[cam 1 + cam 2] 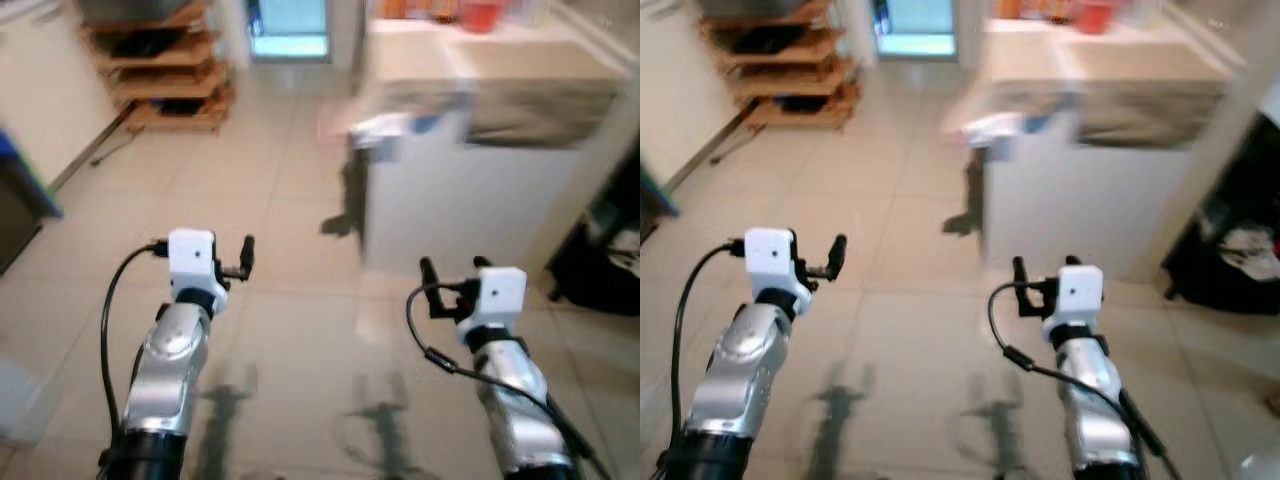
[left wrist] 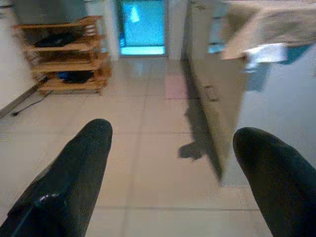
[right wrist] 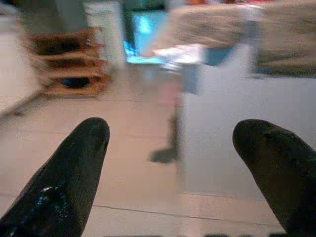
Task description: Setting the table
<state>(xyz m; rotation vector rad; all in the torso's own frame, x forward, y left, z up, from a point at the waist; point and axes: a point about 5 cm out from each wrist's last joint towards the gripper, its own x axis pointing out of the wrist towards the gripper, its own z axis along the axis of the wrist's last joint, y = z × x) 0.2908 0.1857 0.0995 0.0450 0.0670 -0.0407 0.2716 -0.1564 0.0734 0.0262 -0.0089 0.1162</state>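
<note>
Floor (image 1: 290, 190): pale square tiles, glossy, with soft shadows of both arms; wide free room in the middle, running to a bright doorway (image 1: 289, 30) at the far end.
Left edge: a wall, and a wooden shelf rack (image 1: 165, 70) with several levels, dark things on them, too blurred to name.
Right edge: a white cabinet block (image 1: 450, 200), its near corner sharp, standing ahead and to the right of both arms.
Tabletop (image 1: 500, 65): light surface on this block, with a grey-brown cloth (image 1: 540, 110) hanging over its front edge; red and orange things at the back are blurred.
Left gripper (image 2: 173, 148): held over the open floor, black rounded fingers spread wide, nothing between them.
Right gripper (image 3: 173, 143): also held up, fingers spread wide, empty, pointing to the cabinet side; the tabletop is well apart, higher and further ahead.
Arms: silver metal, white wrist blocks, black cables.
</note>
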